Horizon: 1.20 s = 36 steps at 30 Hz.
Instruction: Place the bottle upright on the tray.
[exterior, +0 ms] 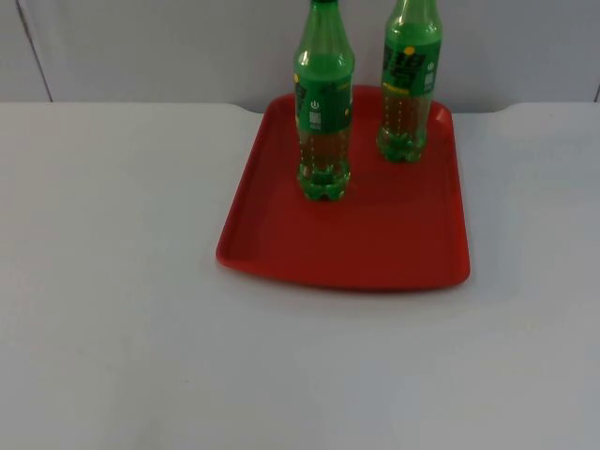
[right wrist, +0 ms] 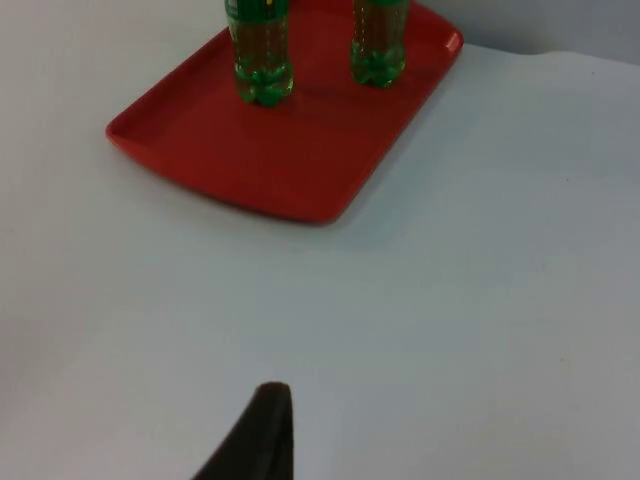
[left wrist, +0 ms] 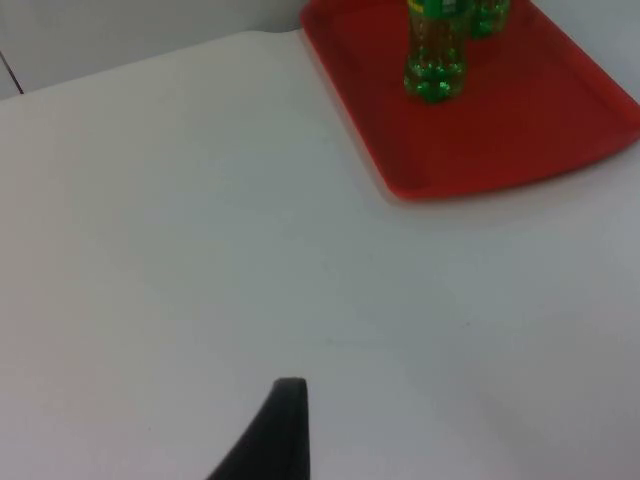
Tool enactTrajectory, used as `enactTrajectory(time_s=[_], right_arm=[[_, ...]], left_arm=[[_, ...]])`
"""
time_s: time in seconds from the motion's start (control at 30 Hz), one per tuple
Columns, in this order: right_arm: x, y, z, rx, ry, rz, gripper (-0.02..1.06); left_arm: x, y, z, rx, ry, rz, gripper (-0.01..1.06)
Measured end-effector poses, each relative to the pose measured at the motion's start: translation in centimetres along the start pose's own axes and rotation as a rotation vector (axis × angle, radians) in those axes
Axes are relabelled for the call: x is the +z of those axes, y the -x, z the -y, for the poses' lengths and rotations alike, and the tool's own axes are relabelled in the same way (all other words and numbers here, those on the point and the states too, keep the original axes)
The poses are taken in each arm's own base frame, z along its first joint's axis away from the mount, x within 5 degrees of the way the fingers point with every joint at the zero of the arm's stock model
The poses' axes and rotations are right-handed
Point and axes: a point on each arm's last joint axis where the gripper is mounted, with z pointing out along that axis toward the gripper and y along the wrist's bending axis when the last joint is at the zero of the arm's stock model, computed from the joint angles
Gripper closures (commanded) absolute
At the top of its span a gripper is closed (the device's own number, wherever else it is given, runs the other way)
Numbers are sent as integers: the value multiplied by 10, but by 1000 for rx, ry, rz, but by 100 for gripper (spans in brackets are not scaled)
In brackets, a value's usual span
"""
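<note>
On the far half of the white surface (exterior: 112,309), in the top view, a red rectangular plastic tray (exterior: 375,253) carries two green plastic bottles with green labels, both upright with their long axes vertical: the left-hand bottle (exterior: 323,112) nearer the tray's middle, the right-hand bottle (exterior: 410,80) at its far right corner, well apart. Count: two bottles, one tray, none lying down, so the task looks done.

From the left wrist view, the left end effector (left wrist: 275,435) hangs over bare surface, the tray (left wrist: 540,120) ahead and off to its right; whether it is open or closed I cannot tell.

From the right wrist view, the right end effector (right wrist: 255,435) waits likewise, the tray (right wrist: 290,170) ahead, about as far; its state I cannot tell.
</note>
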Motion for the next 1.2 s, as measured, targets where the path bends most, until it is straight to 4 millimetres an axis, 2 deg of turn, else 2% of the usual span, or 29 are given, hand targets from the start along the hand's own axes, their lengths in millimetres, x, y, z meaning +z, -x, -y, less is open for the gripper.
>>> enactTrajectory(time_s=[0.53,1.2], right_arm=[[0,0,0,2,-4,0,-1],[0,0,-2,121,-232,-11,-1]], left_arm=[[0,0,0,0,0,0,0],[0,0,0,0,0,0,0]])
